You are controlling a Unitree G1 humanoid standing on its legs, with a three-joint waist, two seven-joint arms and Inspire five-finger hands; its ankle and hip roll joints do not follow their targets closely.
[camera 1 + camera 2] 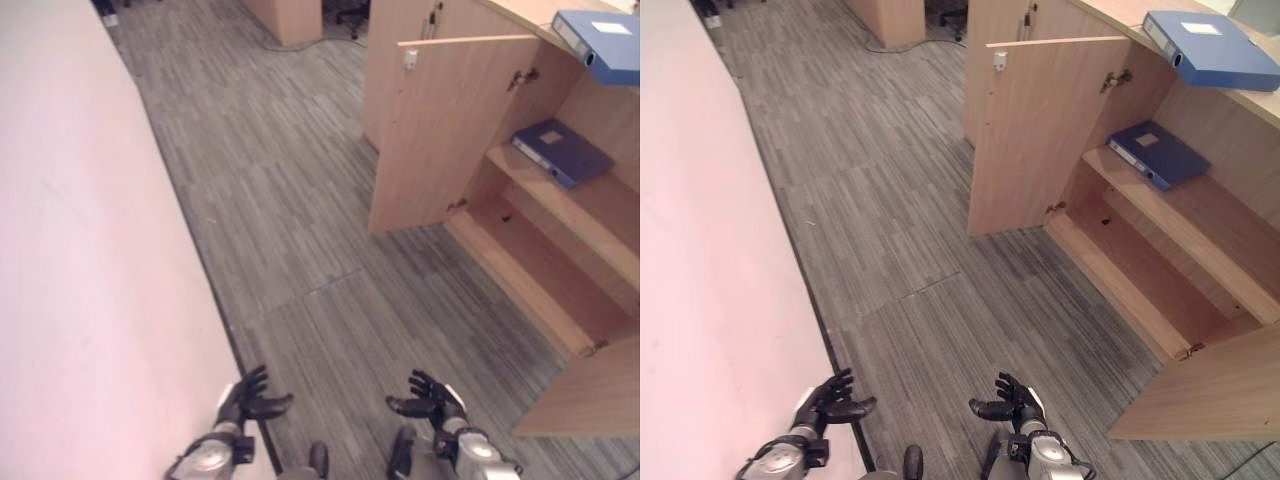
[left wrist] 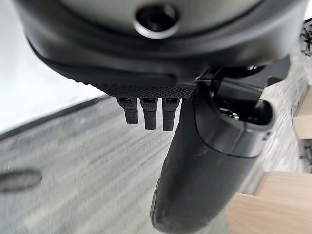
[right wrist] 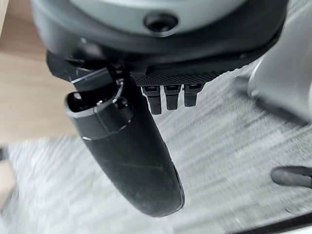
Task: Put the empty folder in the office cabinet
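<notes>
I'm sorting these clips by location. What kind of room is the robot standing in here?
Most likely an office. A wooden cabinet stands open with a blue folder on its shelf and another folder on top, and the floor is grey carpet.

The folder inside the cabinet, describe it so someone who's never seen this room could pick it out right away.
Find the open wooden cabinet on the robot's right, its door swung out over the grey floor. On its upper shelf lies a dark blue folder, flat and askew. A second, lighter blue folder sits on the cabinet's top, not inside; the one meant is the darker, lower one.
</notes>
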